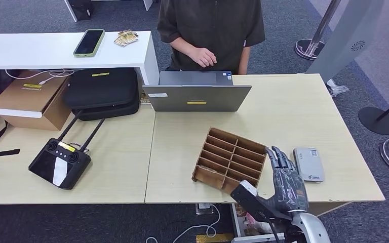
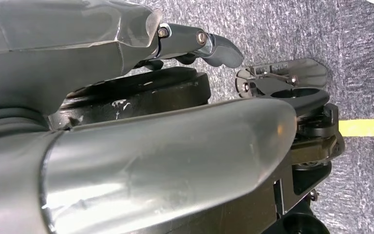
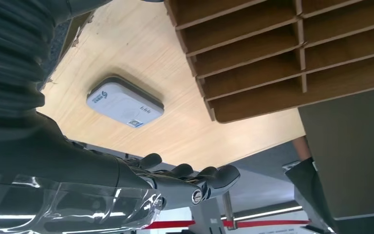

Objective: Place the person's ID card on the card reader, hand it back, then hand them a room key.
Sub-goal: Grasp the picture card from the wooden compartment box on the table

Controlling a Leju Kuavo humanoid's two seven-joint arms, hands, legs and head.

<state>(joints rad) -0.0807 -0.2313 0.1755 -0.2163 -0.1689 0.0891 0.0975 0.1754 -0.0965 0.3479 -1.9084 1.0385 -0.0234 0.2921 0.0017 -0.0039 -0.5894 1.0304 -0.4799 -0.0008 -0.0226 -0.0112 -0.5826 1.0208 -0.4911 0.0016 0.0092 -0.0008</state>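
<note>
I'm looking down on the desk with my right hand (image 1: 287, 182) raised at the near edge, fingers spread and holding nothing.

From the left: a black controller (image 1: 60, 162) lies near me, with a cardboard box (image 1: 30, 98) and a black case (image 1: 103, 92) farther back. A phone (image 1: 89, 42) rests on the far white counter (image 1: 40, 50). At centre sits a grey laptop (image 1: 197, 96), and behind it a person whose hand (image 1: 202, 56) rests at the table's far edge. The wooden divider tray (image 1: 230, 159) is nearer, just left of my right hand. The card reader (image 1: 309, 163) lies just beside that hand on the right. My left hand (image 2: 126, 53) hangs over the carpet, holding nothing; I cannot tell whether its fingers are open or curled.
</note>
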